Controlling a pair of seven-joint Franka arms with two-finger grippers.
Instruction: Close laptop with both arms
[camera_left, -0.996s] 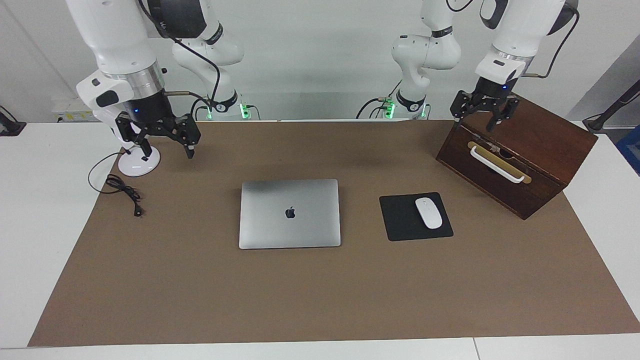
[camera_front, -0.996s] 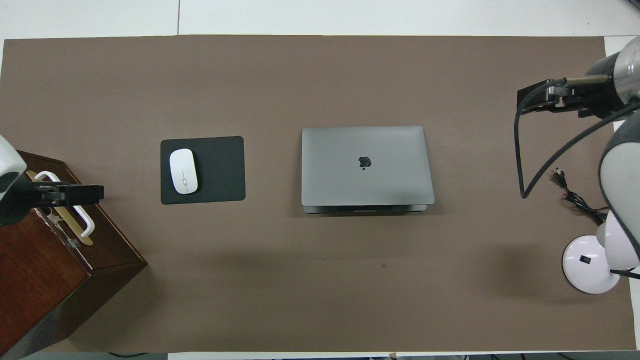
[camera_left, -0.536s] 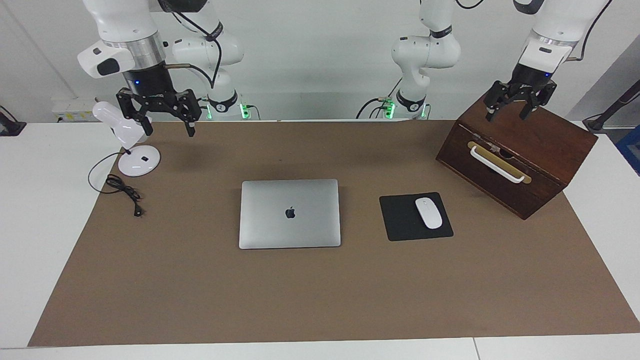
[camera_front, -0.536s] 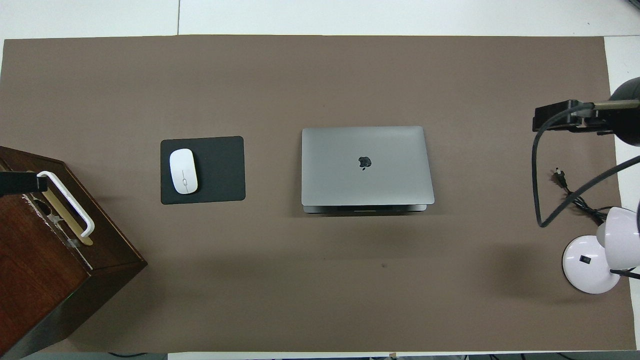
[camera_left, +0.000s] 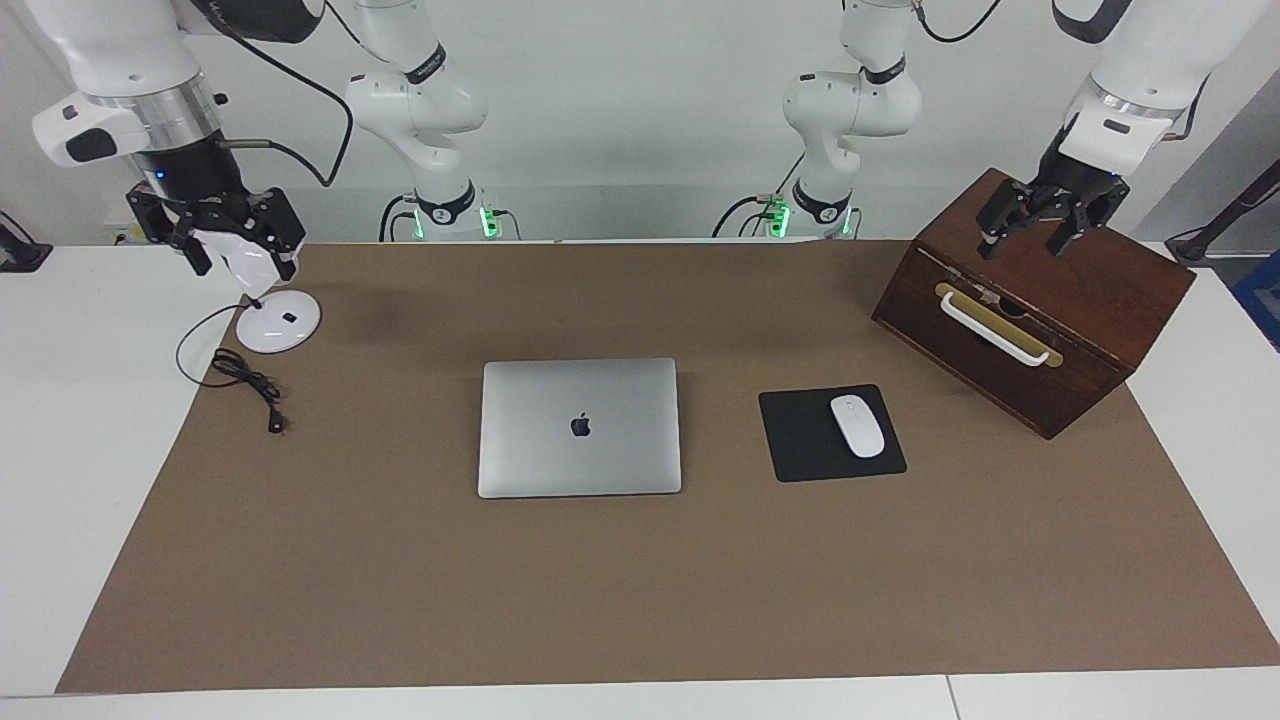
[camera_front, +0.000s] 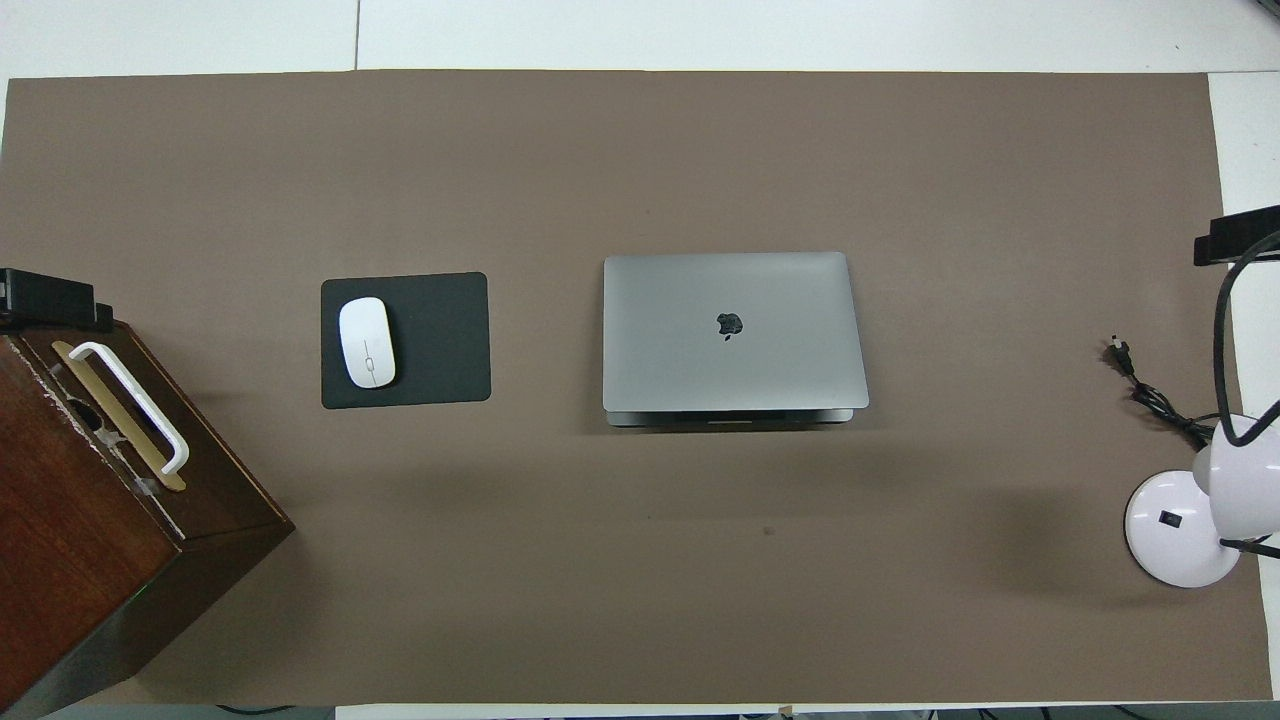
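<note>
The silver-grey laptop (camera_left: 580, 427) lies shut and flat in the middle of the brown mat, apple logo up; it also shows in the overhead view (camera_front: 733, 325). My left gripper (camera_left: 1040, 225) hangs open and empty over the top of the wooden box, well away from the laptop; only its tip (camera_front: 50, 300) shows in the overhead view. My right gripper (camera_left: 215, 240) hangs open and empty over the white desk lamp at the right arm's end of the table; part of it shows at the overhead view's edge.
A dark wooden box (camera_left: 1040, 310) with a white handle stands at the left arm's end. A black mouse pad (camera_left: 800, 440) with a white mouse (camera_left: 857, 426) lies beside the laptop. A white lamp base (camera_left: 278, 322) and a black cable (camera_left: 245, 375) are at the right arm's end.
Both grippers have risen and moved outward toward the table's ends, away from the laptop. The laptop has not moved.
</note>
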